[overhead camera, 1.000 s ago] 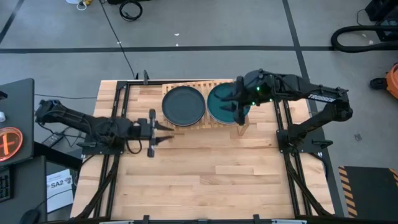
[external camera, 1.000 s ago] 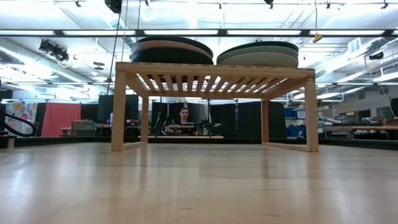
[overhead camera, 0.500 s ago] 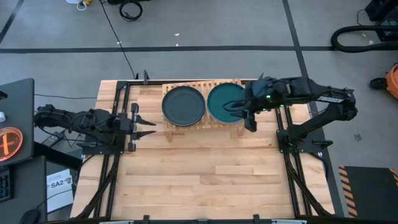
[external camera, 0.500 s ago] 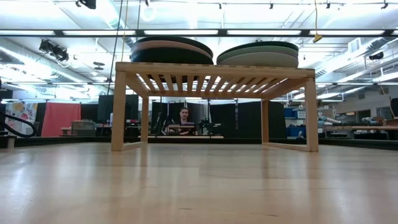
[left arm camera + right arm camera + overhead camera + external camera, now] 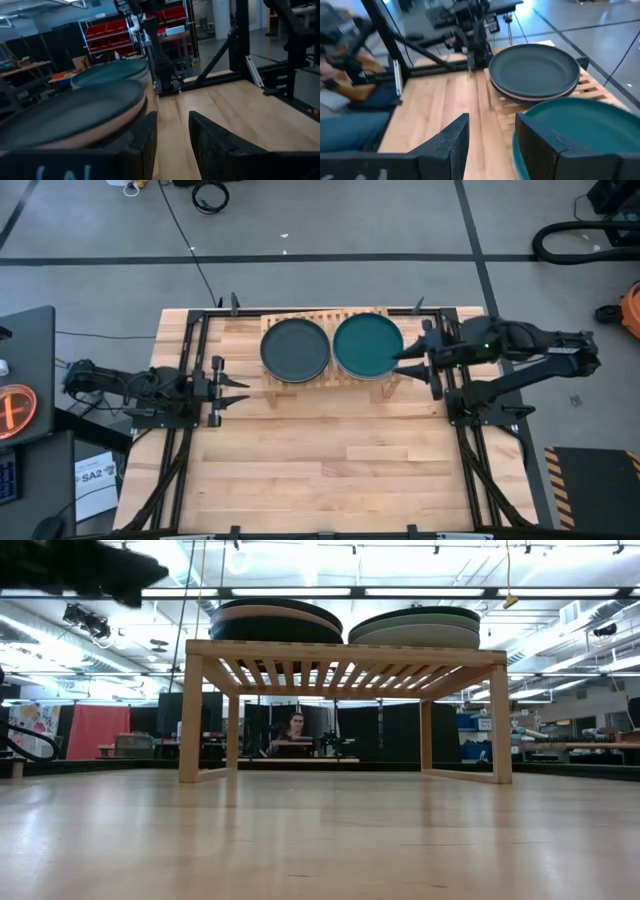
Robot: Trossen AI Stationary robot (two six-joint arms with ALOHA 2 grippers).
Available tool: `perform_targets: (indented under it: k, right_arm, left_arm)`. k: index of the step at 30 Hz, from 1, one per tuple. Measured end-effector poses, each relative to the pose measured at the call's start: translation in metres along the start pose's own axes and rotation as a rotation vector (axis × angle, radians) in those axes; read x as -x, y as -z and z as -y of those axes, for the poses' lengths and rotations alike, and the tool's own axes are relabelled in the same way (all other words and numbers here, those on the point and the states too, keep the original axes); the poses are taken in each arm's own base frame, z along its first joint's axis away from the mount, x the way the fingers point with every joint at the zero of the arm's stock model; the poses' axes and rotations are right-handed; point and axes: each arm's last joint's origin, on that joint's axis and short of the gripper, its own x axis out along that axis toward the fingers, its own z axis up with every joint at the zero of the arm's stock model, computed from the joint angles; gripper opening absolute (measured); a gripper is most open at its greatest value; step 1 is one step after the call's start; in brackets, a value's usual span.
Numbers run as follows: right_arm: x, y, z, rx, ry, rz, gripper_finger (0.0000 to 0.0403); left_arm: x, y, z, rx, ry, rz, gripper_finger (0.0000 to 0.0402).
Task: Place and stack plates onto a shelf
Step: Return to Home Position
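The shelf stands at the table's far edge on its short legs. On its slats rest two stacks of plates. The left stack is topped by a charcoal plate lying on a salmon pink one. The right stack is topped by a dark teal plate over paler plates. My right gripper is open, just right of the teal plate and touching nothing. My left gripper is open, left of the shelf over bare table.
Black frame rails run along both sides of the table. Bare wooden tabletop stretches from the shelf to the near edge. A blurred dark arm part shows high in the low view. A person sits far behind the table.
My right gripper has drawn back from above the teal plate toward the table's right edge. My left gripper has pulled back from the shelf toward the left edge, its arm folding in. Both stacks of plates have stayed in place.
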Motion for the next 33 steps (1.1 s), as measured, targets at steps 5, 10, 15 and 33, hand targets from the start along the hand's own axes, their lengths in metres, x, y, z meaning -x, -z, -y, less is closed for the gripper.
perform_targets:
  k: [5,10,15,33]
  right_arm:
    - [0.008,0.037,0.006,-0.056,-0.029,0.078,0.0165]
    - [0.012,0.07,0.012,-0.096,-0.041,0.126,0.0165]
    - [0.017,0.097,0.017,-0.128,-0.056,0.181,0.0165]
    - [0.021,0.157,0.027,-0.133,-0.091,0.351,0.0165]
  left_arm:
    - [0.007,0.016,-0.001,0.025,-0.033,0.024,0.0119]
    - [0.013,0.023,-0.002,0.032,-0.056,0.054,0.0119]
    - [0.016,0.035,0.0,0.04,-0.058,0.065,0.0119]
    - [0.014,0.048,0.003,0.07,-0.055,0.052,0.0119]
